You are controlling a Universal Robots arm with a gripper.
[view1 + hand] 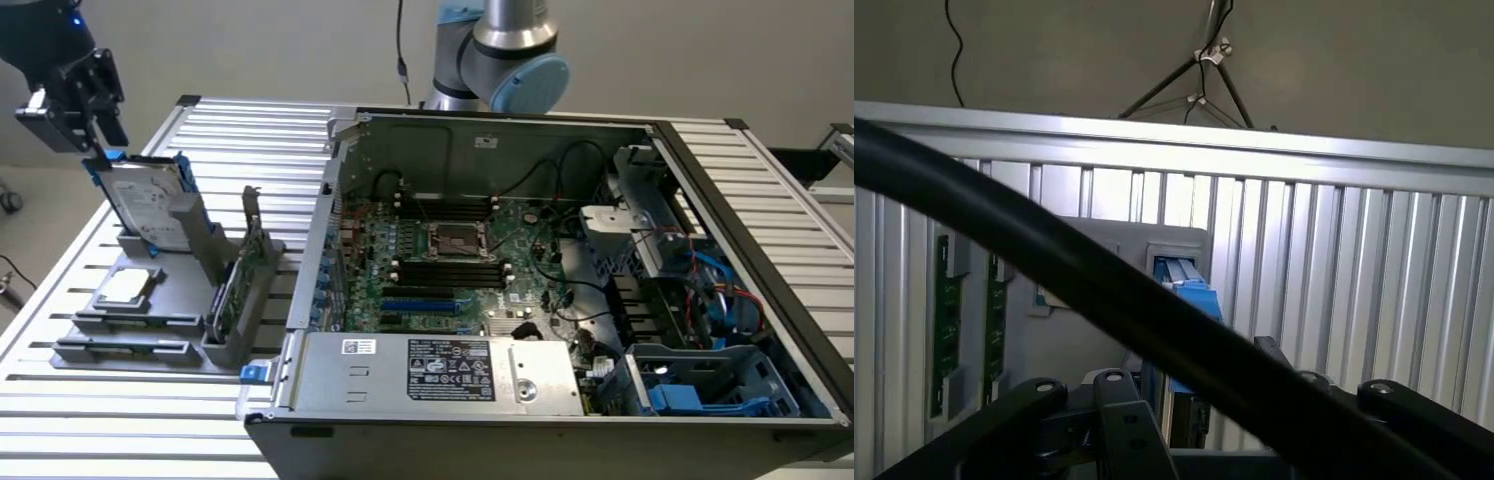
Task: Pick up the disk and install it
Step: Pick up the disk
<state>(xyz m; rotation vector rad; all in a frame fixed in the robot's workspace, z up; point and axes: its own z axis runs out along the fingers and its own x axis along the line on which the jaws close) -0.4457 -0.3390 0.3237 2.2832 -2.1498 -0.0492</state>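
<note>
at the exterior view's left, wide-open, empty gripper (87,138) right over the disk (144,205). standing on edge in the rack (200,240), long axis near upright, top edge just under the spread jaws, not yet gripped.

— Where do we find the disk (144,200)?
— At the exterior view's left, standing on edge in a grey stand (158,247) on the slatted tabletop (47,325).
— How does it look to us?
— Silver-grey metal, with a pale label on its broad face and blue rails along its edges. Its upper end tilts slightly toward the exterior view's left.
— And from the wrist?
— There we see the disk (1184,285) edge-on, with its blue rail towards us.
</note>
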